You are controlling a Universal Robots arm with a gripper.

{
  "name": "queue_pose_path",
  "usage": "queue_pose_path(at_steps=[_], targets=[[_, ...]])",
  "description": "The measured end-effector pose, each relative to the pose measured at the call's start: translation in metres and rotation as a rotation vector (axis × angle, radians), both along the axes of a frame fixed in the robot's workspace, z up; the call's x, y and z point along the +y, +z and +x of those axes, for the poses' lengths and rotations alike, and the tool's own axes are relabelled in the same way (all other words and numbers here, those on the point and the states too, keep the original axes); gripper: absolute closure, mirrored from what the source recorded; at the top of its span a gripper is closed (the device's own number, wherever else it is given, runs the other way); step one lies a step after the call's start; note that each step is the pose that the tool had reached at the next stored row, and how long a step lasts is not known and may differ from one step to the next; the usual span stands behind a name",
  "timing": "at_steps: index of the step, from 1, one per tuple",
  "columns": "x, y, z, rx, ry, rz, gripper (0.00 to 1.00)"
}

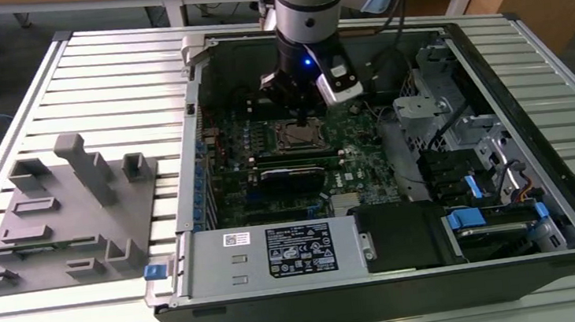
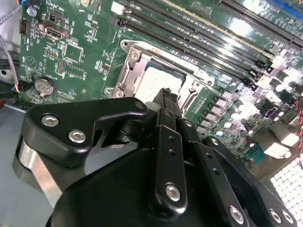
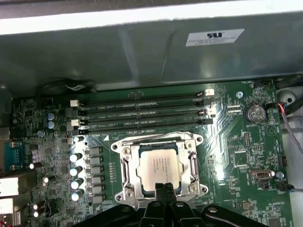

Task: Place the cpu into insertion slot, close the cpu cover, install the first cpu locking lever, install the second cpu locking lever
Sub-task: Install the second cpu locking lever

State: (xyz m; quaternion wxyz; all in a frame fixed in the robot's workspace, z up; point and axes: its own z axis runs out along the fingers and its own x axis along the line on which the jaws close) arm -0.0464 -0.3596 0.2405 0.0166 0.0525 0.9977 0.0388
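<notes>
Inside the open computer case (image 1: 545, 207), lying on its side on the slatted counter (image 1: 100, 76), the arm reaches down over the green circuit board (image 1: 355, 146). The gripper (image 3: 164, 188) hangs directly above the insertion slot (image 3: 128, 163), its tip at the socket's near edge in both wrist views.

The cpu (image 3: 160, 169) lies flat in the socket, silvery top up, square to the frame, so placement appears done. The cpu cover (image 3: 194, 165) lies down around the chip, its window framing the metal top; it is judged closed or nearly so, though whether it is fully seated cannot be told. Whether either locking lever is latched cannot be made out.

The jaws stand pressed together, clenched on nothing visible. In the second wrist view the narrow tip (image 2: 166, 97) points down at the socket edge, a posture that suits pushing or hooking a small part rather than carrying one. Whether the tip touches the frame cannot be told.

Long black memory slots (image 3: 142, 113) run just beside the socket on the side away from the gripper. A grey fixture block (image 1: 61, 214) sits on the counter, well apart from the work, at the exterior view's left.
</notes>
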Motion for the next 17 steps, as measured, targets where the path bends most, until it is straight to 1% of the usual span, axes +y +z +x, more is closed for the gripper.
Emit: queue_pose_path(at_steps=[7,17], targets=[[-0.0066,0.0000,0.000,0.0000,0.000,-0.0023,0.89],[-0.0164,0.0000,0.000,0.0000,0.000,-0.0028,0.89]])
